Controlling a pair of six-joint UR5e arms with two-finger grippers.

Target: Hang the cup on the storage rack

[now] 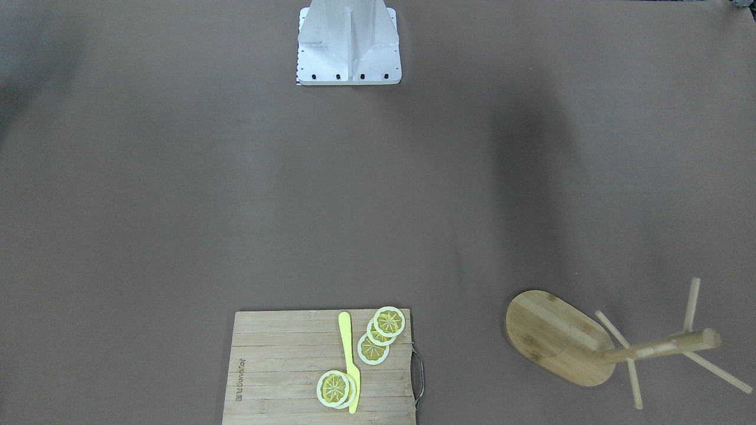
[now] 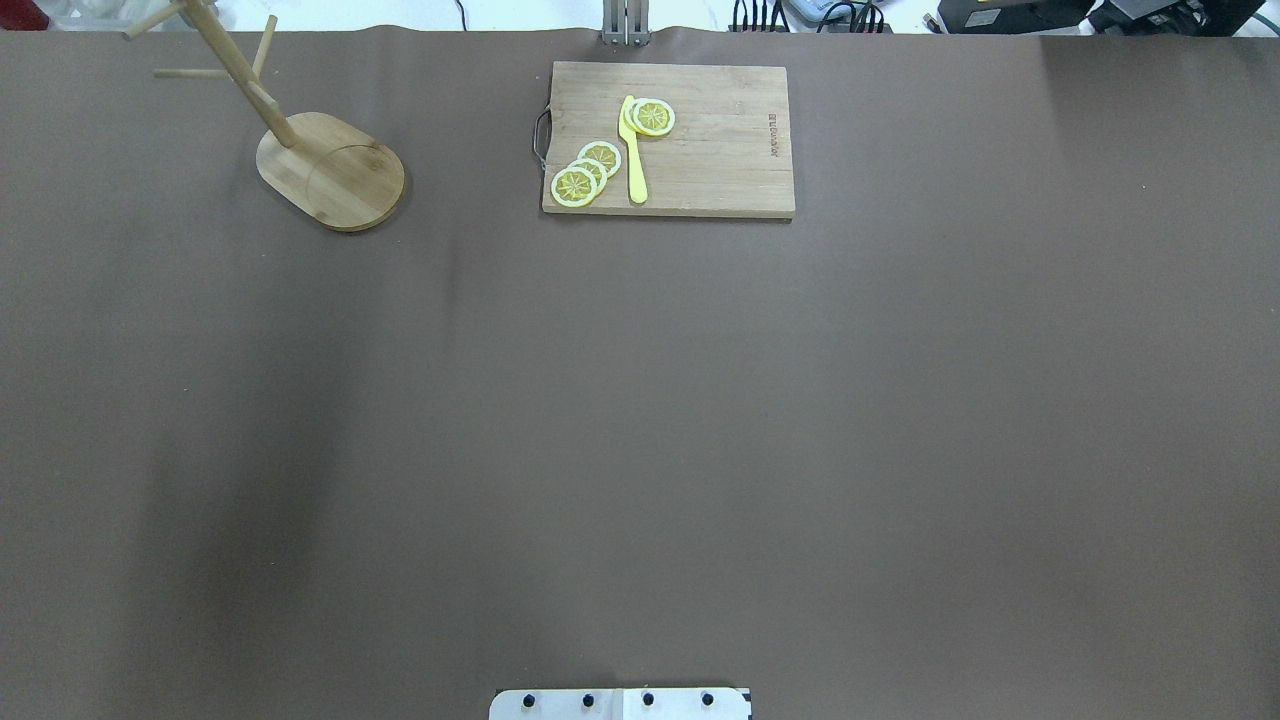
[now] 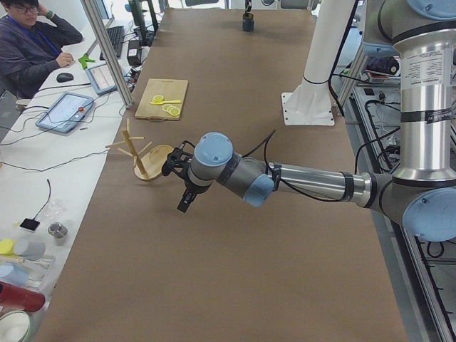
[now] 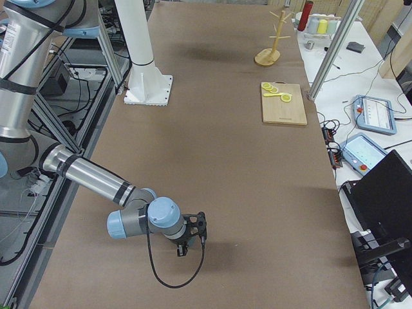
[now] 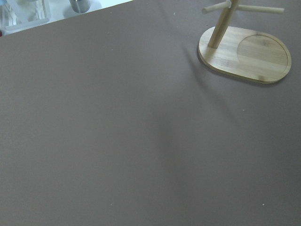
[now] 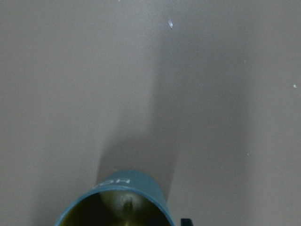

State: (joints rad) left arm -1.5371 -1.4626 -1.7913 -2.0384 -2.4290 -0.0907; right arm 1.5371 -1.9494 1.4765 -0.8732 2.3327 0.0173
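Cup (image 6: 131, 184) — mustard-yellow inside showing — stands upright.

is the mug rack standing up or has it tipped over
Upright. The storage rack has its oval base flat on the table, post rising from it in both side views.

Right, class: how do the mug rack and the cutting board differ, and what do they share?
The storage rack has an oval base with an upright post and pegs; the cutting board is a flat rectangle. The board carries lemon slices and a yellow knife; the rack holds nothing. Both are light wood.
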